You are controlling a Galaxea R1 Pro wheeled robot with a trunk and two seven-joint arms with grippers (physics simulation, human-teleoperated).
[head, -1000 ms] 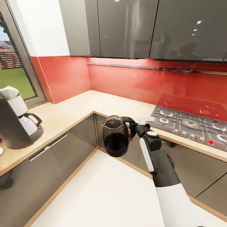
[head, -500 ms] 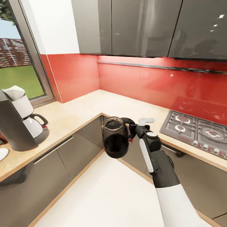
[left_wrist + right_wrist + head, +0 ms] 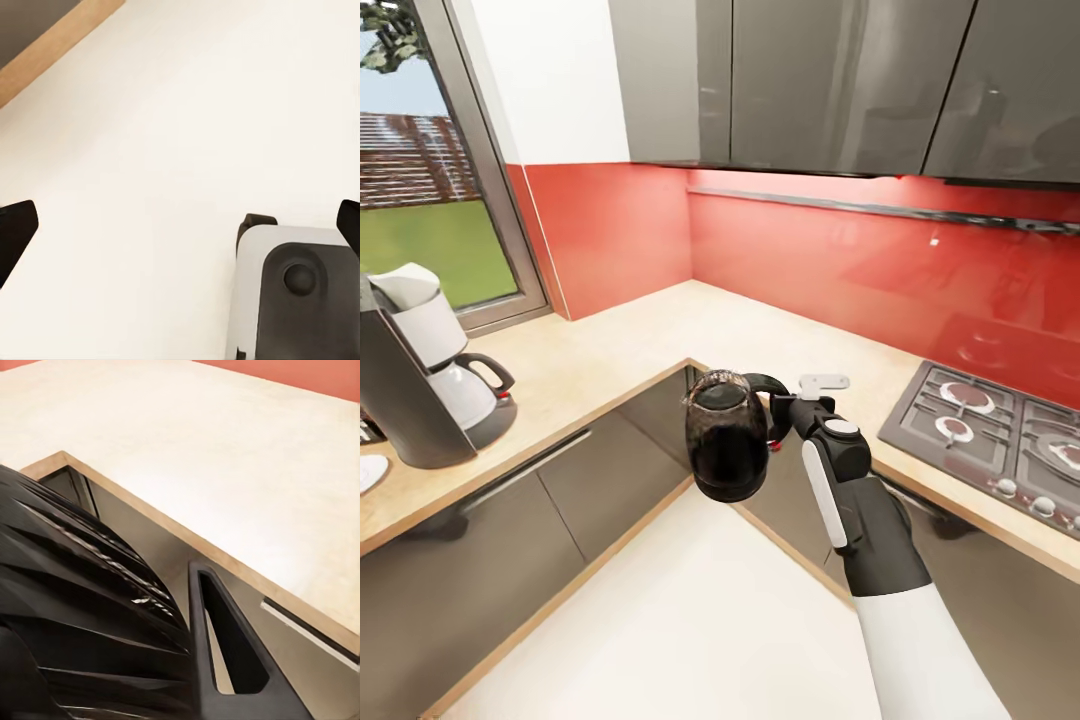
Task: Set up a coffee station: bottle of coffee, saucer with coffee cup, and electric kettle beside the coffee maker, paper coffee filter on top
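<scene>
Between the earlier head views and now the whole scene has slid rightward across the picture, so the camera has turned left; the hob (image 3: pixel 1000 435) sits nearer the right edge, more of the window (image 3: pixel 430 170) shows, and the electric kettle (image 3: pixel 728 435) keeps the same place in front of the robot.

Right arm reaches forward at centre-right of the head view; the right tool (image 3: pixel 785 408) is pinched on the kettle's arched black handle, holding the kettle upright in the air over the pale floor (image 3: pixel 690 620), in front of the inner corner of the bench (image 3: pixel 650 340) and not touching it; in the right wrist view the kettle's dark ribbed body (image 3: pixel 82 622) and a slotted finger of the tool lie close to the lens, with the bench top (image 3: pixel 225 457) beyond.

On the left run of the bench stands the coffee maker (image 3: pixel 410 370), its clear carafe facing the corner; a white rim at the far left edge, beside the machine, is probably the saucer (image 3: pixel 370 470), though too little of it shows to be sure.

In the left wrist view the left tool (image 3: pixel 180 225) hangs over the floor with its dark fingertips (image 3: pixel 16 225) spread wide and nothing between them; part of the robot's grey base (image 3: pixel 300 292) lies below it.
</scene>
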